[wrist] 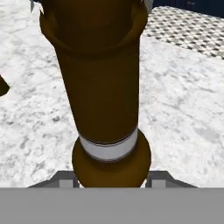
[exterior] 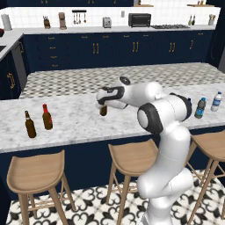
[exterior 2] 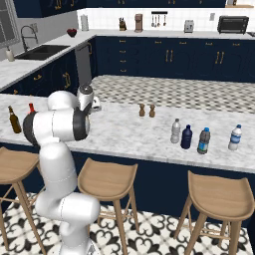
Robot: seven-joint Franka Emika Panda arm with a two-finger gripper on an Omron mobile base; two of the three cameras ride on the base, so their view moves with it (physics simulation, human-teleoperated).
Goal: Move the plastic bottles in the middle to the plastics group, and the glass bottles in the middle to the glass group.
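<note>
— Stools first, low in the left base view. Above them?
— White arm at centre, its gripper [exterior: 103, 105] clamped on the brown beer bottle [exterior: 103, 110], body hanging down over the marble counter [exterior: 79, 125]. Glass group [exterior: 38, 121] stands left.

— Right base view?
— Grey bottle [exterior 2: 175, 131] and navy bottle [exterior 2: 187, 137] stand upright centre-right, plastics group [exterior 2: 219, 139] beside them (shakers [exterior 2: 146, 110] behind).

— Hand view?
— Beer bottle [wrist: 103, 87] runs vertically through the frame, neck band at the bottom, between the fingertips [wrist: 65, 180].

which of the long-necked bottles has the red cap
The reddish-brown bottle at the counter's left end, right of the dark brown bottle, whose cap is dark. The third brown bottle is held in the gripper.
</note>
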